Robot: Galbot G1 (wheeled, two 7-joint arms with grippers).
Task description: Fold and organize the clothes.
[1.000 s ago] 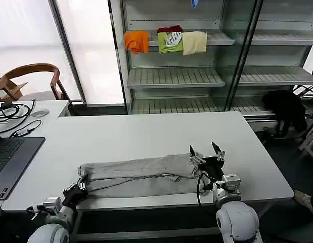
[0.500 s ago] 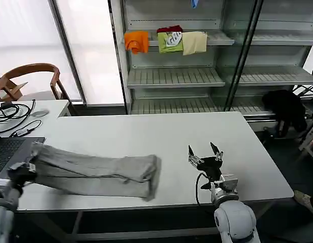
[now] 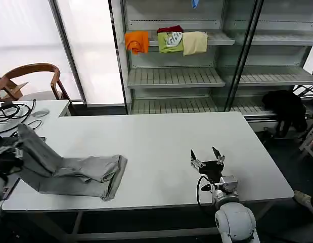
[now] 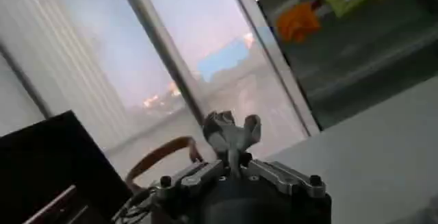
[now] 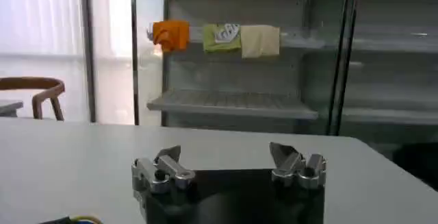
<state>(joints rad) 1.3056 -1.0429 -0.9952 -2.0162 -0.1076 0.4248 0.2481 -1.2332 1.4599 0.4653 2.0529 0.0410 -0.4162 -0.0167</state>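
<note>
The grey shirt [image 3: 70, 172] lies at the lower left of the head view, a long folded band on my surface [image 3: 161, 147], its long axis running left to right. Its left end rises off the surface up to my left gripper [image 3: 9, 152], whose jaws are closed on a bunch of that grey cloth, as the left wrist view shows [image 4: 231, 131]. The other end lies flat and loose near the front edge, pointing towards the middle of the frame.

My right gripper [image 3: 207, 161] hovers low at the lower centre-right, jaws spread wide with nothing between them. The shirt's free end lies well apart from it, off to its left, about as far from it as from my left gripper; I judge that the right must travel left to reach that end.

A laptop [image 3: 2, 167] sits at the far left edge. Behind stand a wooden chair [image 3: 30, 76] and shelves [image 3: 171, 76] carrying orange, green and cream cloths
</note>
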